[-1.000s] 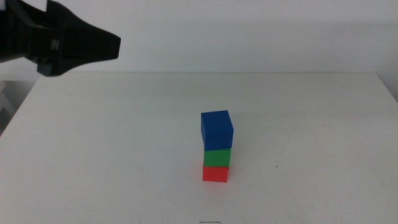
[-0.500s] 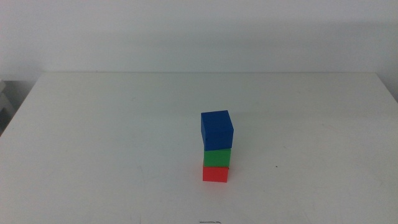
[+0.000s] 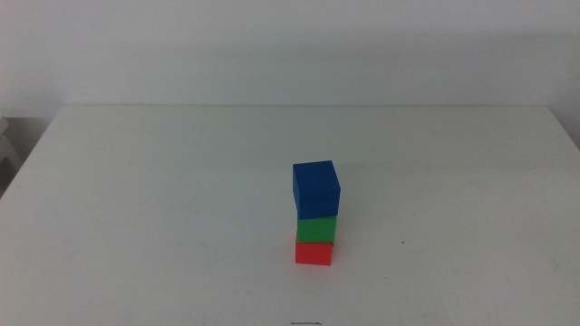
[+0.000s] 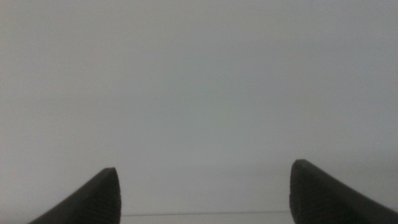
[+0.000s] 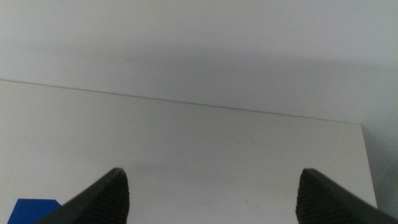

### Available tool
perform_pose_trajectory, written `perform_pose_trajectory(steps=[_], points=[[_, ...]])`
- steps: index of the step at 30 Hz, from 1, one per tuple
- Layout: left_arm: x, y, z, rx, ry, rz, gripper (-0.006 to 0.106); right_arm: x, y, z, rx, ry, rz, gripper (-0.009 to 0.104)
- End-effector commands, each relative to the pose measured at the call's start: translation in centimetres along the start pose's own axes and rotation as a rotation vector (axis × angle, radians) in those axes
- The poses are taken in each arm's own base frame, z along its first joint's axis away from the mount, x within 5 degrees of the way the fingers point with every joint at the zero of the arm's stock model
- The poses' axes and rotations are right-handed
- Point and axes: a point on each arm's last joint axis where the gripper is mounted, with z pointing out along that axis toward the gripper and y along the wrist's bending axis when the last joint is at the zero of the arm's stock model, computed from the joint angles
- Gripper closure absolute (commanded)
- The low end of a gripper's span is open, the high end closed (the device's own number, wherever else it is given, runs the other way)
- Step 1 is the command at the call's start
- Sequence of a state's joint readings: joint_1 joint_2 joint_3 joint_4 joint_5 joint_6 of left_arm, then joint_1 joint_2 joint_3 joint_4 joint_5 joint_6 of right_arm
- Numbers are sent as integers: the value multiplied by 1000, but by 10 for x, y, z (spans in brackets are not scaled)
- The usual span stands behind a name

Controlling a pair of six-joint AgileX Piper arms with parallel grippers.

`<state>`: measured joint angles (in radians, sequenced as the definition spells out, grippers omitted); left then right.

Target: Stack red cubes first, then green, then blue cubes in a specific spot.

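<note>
The stack stands complete near the counter's (image 3: 136,199) front edge, right of centre: red cube (image 3: 314,254) on the counter, green cube (image 3: 316,228) on it, blue cube (image 3: 316,188) on top, sitting slightly askew. The left gripper (image 4: 205,193) has left the middle view since a second ago; its fingers are released and empty. The right gripper (image 5: 214,196) waits, fingers likewise released. The task appears finished.

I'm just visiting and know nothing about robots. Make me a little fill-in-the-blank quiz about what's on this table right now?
1. The cube at the top of the stack is ____.
2. The green cube sits directly on the ____ cube.
3. The number of cubes in the stack on the white table is ____.
4. The jaws of the left hand stand ____.

Missing words: blue; red; three; open
</note>
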<state>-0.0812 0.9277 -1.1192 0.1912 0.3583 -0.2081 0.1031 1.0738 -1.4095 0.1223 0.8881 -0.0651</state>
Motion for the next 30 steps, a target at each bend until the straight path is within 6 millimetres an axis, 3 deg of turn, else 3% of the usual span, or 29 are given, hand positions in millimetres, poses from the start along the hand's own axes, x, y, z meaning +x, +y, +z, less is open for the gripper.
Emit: perform_pose_trajectory(steps=[1, 13, 18, 22, 25, 30], points=[[-17, -2, -8, 27, -117, 27, 8, -12, -1, -12, 15, -107, -15, 12], [-17, -3, -9, 39, -119, -3, 8, -12, -1, -12, 15, -107, -15, 12], [-3, -3, 0, 37, -70, 2, 8, -12, -2, -12, 22, -106, -21, 12], [27, -2, -5, 40, -6, -7, 8, -6, -7, -6, 72, -102, -61, 12], [61, -1, -20, 39, 46, -9, 8, 11, -9, -2, 97, -139, -81, 12], [124, 3, -52, 44, 110, -34, 8, 76, -12, 5, 111, -280, -99, 12]])
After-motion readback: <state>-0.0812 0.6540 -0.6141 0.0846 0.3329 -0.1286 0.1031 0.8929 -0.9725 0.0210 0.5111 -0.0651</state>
